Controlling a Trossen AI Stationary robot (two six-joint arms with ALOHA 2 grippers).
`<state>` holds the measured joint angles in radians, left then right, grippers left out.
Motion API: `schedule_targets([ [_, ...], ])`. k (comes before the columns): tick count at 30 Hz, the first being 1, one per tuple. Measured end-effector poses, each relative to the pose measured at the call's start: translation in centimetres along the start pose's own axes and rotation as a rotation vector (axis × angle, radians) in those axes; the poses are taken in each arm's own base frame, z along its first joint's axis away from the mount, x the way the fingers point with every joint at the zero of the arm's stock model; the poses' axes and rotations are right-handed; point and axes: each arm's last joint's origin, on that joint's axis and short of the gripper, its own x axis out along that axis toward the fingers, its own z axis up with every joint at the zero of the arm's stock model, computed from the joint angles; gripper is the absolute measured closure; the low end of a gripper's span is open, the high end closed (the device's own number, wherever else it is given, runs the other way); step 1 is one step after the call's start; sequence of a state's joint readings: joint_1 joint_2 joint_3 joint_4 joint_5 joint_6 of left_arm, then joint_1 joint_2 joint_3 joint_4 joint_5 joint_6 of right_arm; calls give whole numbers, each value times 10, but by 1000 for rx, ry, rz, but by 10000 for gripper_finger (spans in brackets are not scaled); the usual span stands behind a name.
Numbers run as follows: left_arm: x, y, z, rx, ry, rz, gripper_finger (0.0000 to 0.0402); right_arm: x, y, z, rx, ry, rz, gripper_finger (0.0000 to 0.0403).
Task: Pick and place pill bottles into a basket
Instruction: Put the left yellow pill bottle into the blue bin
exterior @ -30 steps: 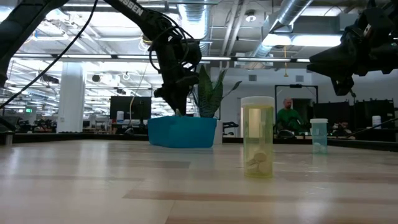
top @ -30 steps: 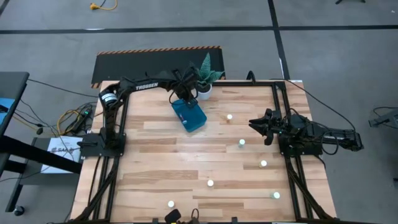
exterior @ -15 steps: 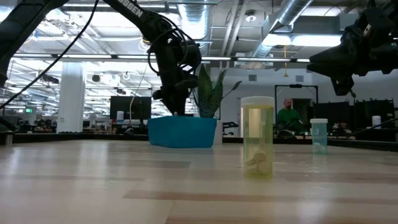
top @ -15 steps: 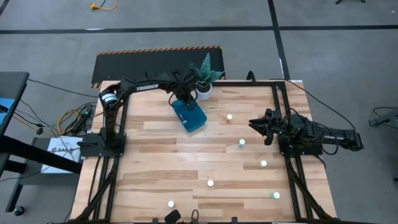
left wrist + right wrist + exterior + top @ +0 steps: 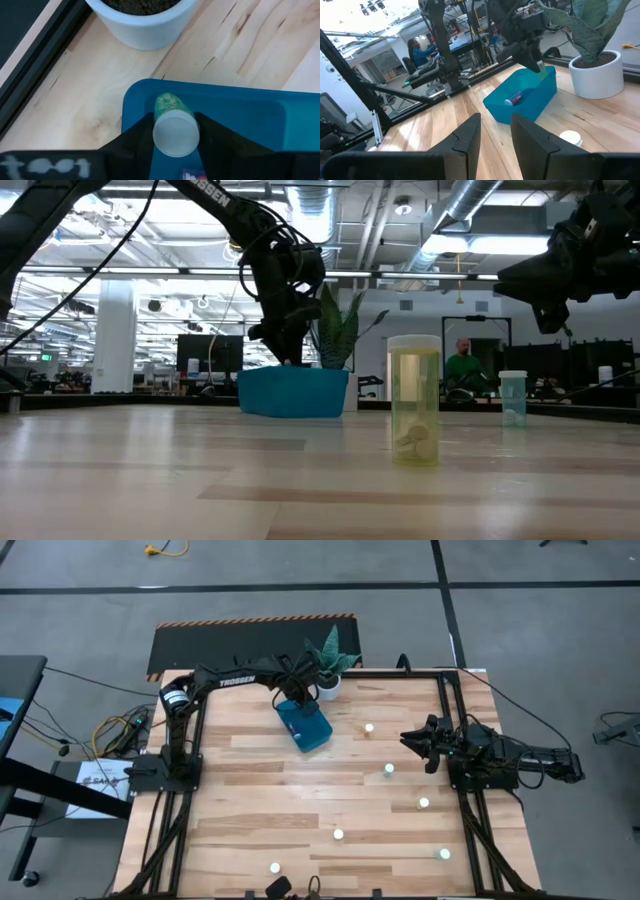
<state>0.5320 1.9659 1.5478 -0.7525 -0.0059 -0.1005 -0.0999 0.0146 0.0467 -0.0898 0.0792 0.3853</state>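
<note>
The left hand is in the upper middle of the high view, right over the far end of the basket. It pinches a bottle between its two fingers. In the left wrist view the bottle's white cap faces the camera and its pale green body points down into the blue basket. The white pot sits just beside the basket's corner, at the top of that view.

In the low view the left hand hangs just above the blue basket, with the plant close behind it.

In the right wrist view one more bottle lies inside the basket.

The right hand is at the right middle of the high view, above the desk and well apart from the basket. Its fingers are spread with nothing between them.

Six bottles stand loose on the desk in the high view. One is near the basket, right of it. One is near the right hand. Others stand lower in the frame. In the low view one yellow-green bottle stands close in the middle and a pale one stands farther off to the right.

A person sits in the room, at the upper left of the right wrist view.
</note>
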Motion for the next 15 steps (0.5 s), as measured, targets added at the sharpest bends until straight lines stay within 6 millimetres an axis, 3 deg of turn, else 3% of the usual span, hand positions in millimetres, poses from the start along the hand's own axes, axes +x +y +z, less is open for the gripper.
schedule_targets([
  [15,0,0,-2,22,17,-10,274,0,0,0,0,0,0,303],
])
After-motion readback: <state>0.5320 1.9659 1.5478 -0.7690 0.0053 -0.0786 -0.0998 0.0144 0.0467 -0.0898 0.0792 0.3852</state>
